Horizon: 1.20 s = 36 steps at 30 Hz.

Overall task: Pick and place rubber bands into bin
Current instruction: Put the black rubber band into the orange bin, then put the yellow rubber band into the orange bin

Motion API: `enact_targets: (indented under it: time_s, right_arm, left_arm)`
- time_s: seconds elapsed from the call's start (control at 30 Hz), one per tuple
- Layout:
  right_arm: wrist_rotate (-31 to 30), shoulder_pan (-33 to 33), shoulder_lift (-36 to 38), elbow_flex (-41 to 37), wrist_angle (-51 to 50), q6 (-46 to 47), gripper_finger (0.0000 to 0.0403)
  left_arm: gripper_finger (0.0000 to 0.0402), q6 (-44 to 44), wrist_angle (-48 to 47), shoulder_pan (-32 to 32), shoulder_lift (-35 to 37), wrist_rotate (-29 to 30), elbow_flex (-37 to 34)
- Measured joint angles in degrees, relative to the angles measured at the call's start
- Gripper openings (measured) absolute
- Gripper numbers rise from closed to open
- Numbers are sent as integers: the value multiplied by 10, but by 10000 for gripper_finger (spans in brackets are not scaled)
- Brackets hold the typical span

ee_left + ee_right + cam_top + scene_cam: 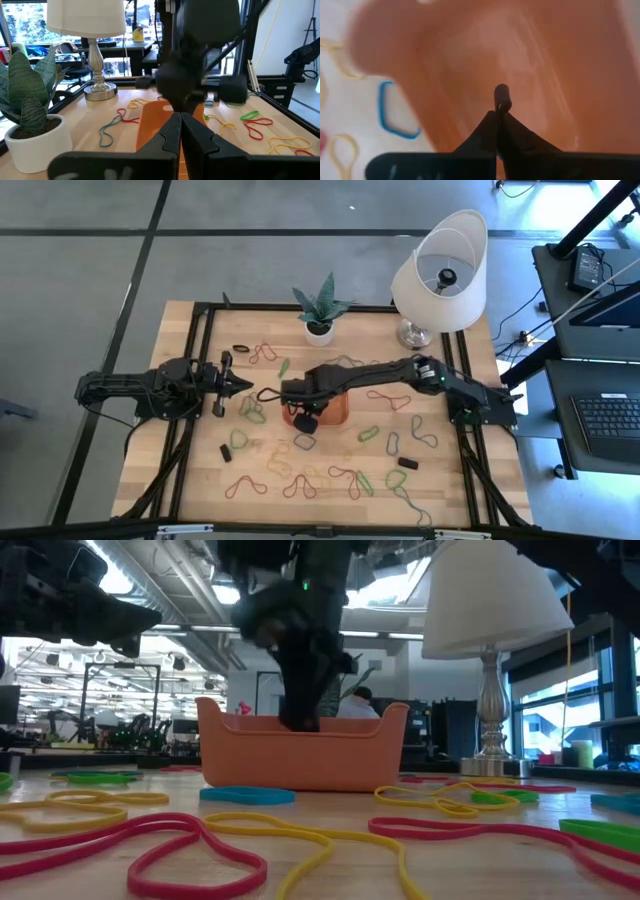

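Fingers of my right gripper (500,117) are pressed together, pinching a small dark rubber band (502,97) whose end sticks up just past the tips. I hang directly over the bin (335,408), the orange-red tray near the middle of the table (200,480), and in the level view my right arm drops inside its walls (300,755). My right wrist camera sees almost nothing but the tray's orange floor, with a blue loop (395,112) and a yellow one lying on the wood beside it.

My left gripper (250,390) is also closed, tips touching with nothing between them, and waits above the table just to the left of the bin, pointing at it.

Loose rubber bands (300,480) in green, red, yellow and dark colours are scattered across the wood on all sides of the tray; most lie along the near edge.

Much is hidden. From above, my right arm covers most of the bin, so I cannot tell what lies in it. The band in my grip is mostly swallowed by the fingers; only its end shows. A potted plant (320,315) and a lamp (440,270) stand along the far side.
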<state>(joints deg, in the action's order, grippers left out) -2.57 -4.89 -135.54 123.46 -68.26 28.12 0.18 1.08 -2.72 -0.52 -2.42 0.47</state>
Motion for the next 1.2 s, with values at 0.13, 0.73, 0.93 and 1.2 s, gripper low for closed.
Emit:
enact_targets:
  time_s: [0.13,0.73,0.93,1.2]
  right_arm:
    - [3,0,-3,0,0,2,44]
    - [3,-1,4,0,-33,30,158]
    - [-41,-2,26,0,-33,-17,136]
    - [-98,-3,123,-84,5,-45,76]
  left_arm:
    - [7,0,0,0,0,0,0]
    - [8,0,2,0,0,-1,0]
    - [6,-35,4,0,0,0,0]
    - [8,-75,8,0,0,-2,0]
